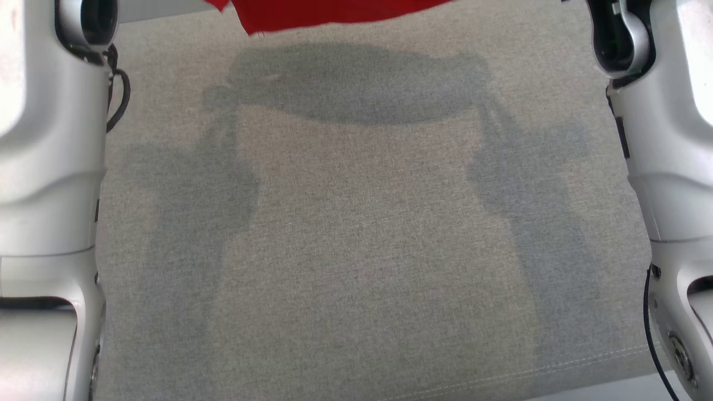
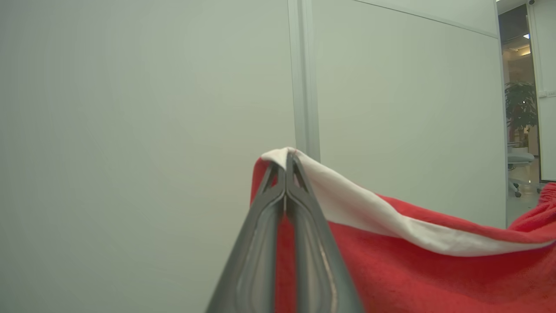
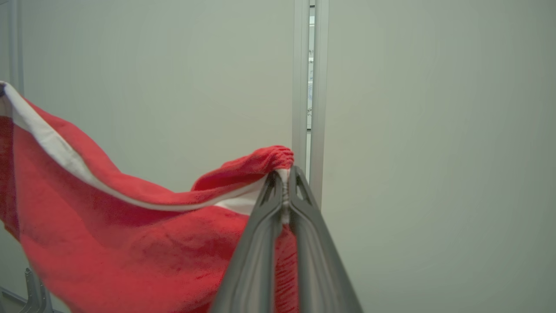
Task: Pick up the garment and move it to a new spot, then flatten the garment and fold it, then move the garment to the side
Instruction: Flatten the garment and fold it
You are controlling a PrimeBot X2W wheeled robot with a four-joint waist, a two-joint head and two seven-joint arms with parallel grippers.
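Note:
The garment (image 1: pixel 328 12) is red with a white inner band, and its lower hem hangs at the top edge of the head view, well above the grey table. In the left wrist view my left gripper (image 2: pixel 286 158) is shut on one upper corner of the garment (image 2: pixel 434 261), with the cloth trailing off to the right. In the right wrist view my right gripper (image 3: pixel 284 174) is shut on the other, gathered corner of the garment (image 3: pixel 130 243), which sags away to the left. Both arms are raised, with pale forearms at the sides of the head view.
The grey fabric-covered table (image 1: pixel 356 234) spreads below, with the shadows of the arms and the hanging cloth on it. Its front seam runs near the bottom right. Pale partition walls (image 2: pixel 130 130) stand behind the garment, with a doorway (image 2: pixel 519 108) at the far right.

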